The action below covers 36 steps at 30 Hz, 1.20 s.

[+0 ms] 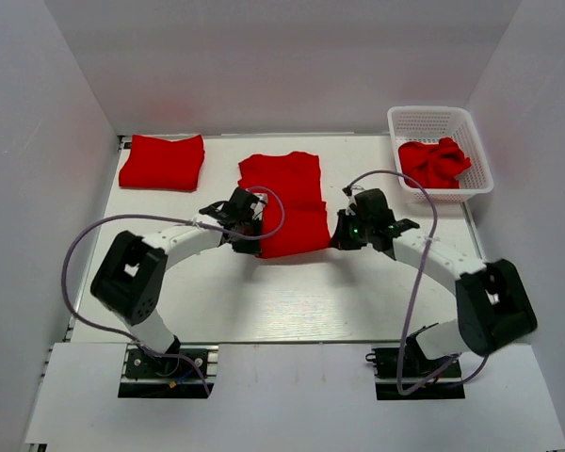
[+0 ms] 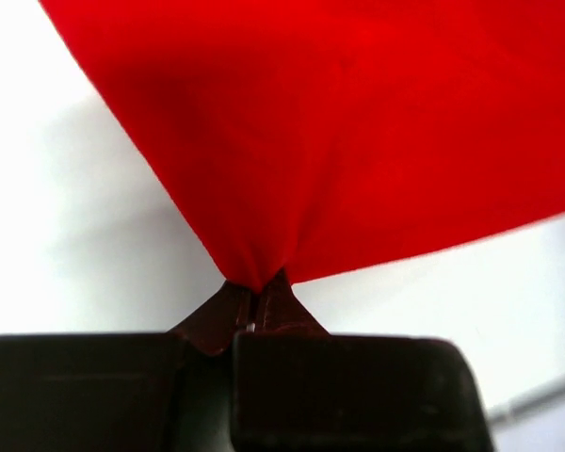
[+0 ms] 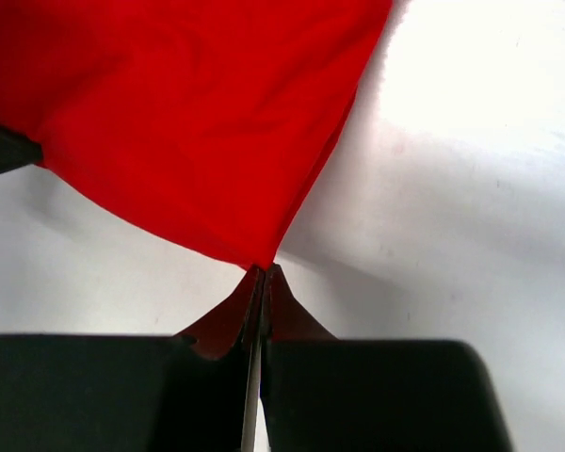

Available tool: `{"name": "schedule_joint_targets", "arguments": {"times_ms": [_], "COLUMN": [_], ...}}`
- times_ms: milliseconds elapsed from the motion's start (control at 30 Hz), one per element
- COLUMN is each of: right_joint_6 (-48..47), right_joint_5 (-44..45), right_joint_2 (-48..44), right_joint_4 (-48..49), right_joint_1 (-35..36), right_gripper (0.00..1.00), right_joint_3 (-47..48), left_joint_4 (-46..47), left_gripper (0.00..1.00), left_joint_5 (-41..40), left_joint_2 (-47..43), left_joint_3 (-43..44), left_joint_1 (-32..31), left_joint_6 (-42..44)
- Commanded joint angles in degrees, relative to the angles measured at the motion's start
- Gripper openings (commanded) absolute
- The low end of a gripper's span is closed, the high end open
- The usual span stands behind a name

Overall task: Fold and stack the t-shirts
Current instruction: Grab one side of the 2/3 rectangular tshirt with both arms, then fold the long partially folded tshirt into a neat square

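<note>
Shows plain, bright red cloth throughout: soft, unprinted, creased only lightly.

Counts three lots of it on the white table [image 1: 292, 301]:
- a folded t-shirt [image 1: 162, 161], lying flat as a neat rectangle at the far left corner, well apart from both arms;
- a middle t-shirt [image 1: 287, 193], laid at the centre as a narrowed strip running away from the arms;
- a crumpled red heap [image 1: 435, 162] inside the white mesh basket [image 1: 431, 115] at the far right. Cannot tell whether one shirt or several.

Counts one basket and two arms.

Finds the left gripper [image 2: 257, 294] pressed fully together on the near left corner of the middle t-shirt, with the cloth gathered to a point at the fingertips and fanning out wide beyond them. Finds the right gripper [image 3: 264, 275] likewise clamped tight, no gap between the fingers, on the near right corner. Here the fabric is drawn into a taut peak and casts a shadow on the table beneath.

From above, places both grippers at the near end of that shirt, one on either side, touching its edges.
</note>
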Motion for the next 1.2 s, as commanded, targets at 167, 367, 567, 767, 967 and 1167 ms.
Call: {"name": "schedule_joint_targets", "arguments": {"times_ms": [167,367,567,767,967,1167], "right_joint_6": [-0.5,-1.2,-0.8,-2.3,-3.2,-3.7], "right_joint_5": [-1.3,2.2,6.0,8.8,11.2,11.4], "right_joint_2": [-13.5,-16.8,-11.7,-2.8,6.4,14.6], "right_joint_4": [-4.5,-1.1,1.1,0.5,-1.6,-4.2], "right_joint_1": [0.5,0.3,0.1,-0.2,-1.1,-2.6], "right_gripper": [0.00,0.00,0.00,0.00,0.00,0.00], "right_joint_3": [-6.0,-2.6,4.5,13.8,25.3,34.1], "left_joint_4": [-8.4,-10.7,-10.1,-17.0,-18.5,-17.7], "left_gripper": [0.00,0.01,0.01,0.00,0.00,0.00], "left_joint_5": [5.0,2.2,-2.7,-9.5,-9.5,-8.4], "left_joint_2": [-14.6,-17.1,-13.0,-2.8,3.9,8.4], "left_joint_3": [-2.6,3.5,11.1,24.3,31.3,37.2], "left_joint_1": [-2.4,-1.7,-1.1,0.6,4.1,7.8], "left_joint_6": [-1.8,-3.1,-7.8,-10.6,-10.6,-10.1]}}
